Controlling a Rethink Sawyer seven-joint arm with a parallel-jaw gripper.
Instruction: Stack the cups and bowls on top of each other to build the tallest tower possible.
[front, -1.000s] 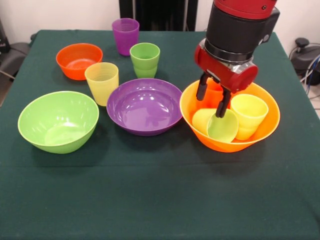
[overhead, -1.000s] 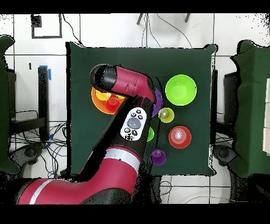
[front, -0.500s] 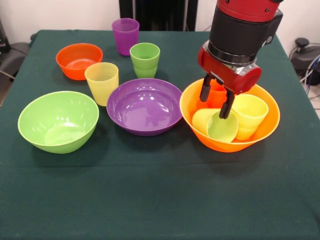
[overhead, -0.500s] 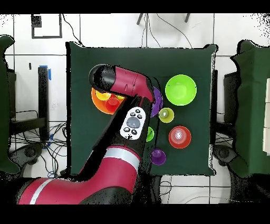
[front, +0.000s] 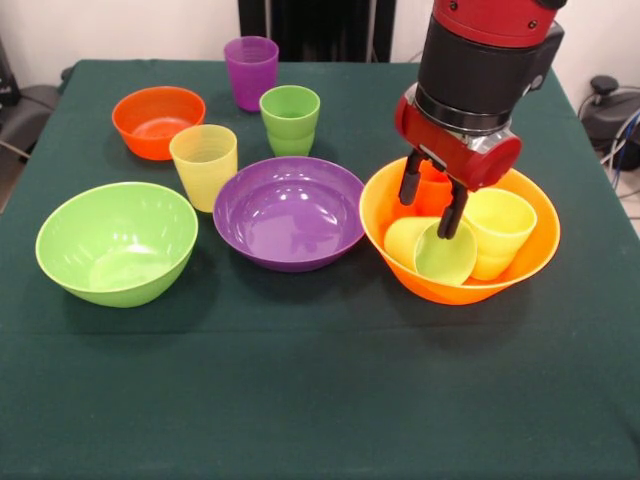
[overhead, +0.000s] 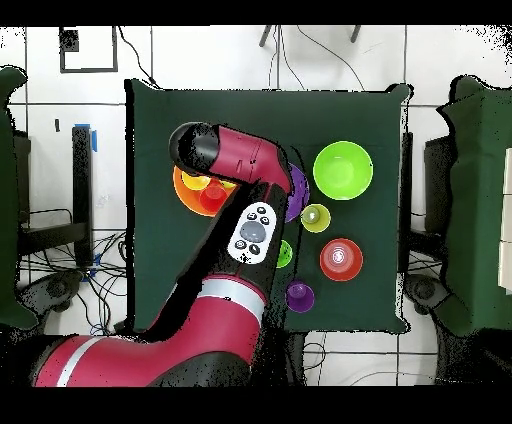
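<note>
Gripper (front: 432, 205) is being held open and empty above three cups (front: 445, 250) lying in the yellow-orange bowl (front: 405, 272).

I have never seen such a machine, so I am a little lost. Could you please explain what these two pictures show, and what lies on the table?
It is a red and black robot arm at a table with a green cloth. One picture looks across the table, the other straight down. The arm's gripper is open and holds nothing. It hangs over a big orange bowl that contains three cups; one lies tipped. On the cloth stand a purple bowl, a green bowl, a small orange bowl and three upright cups: yellow, green, purple.
</note>
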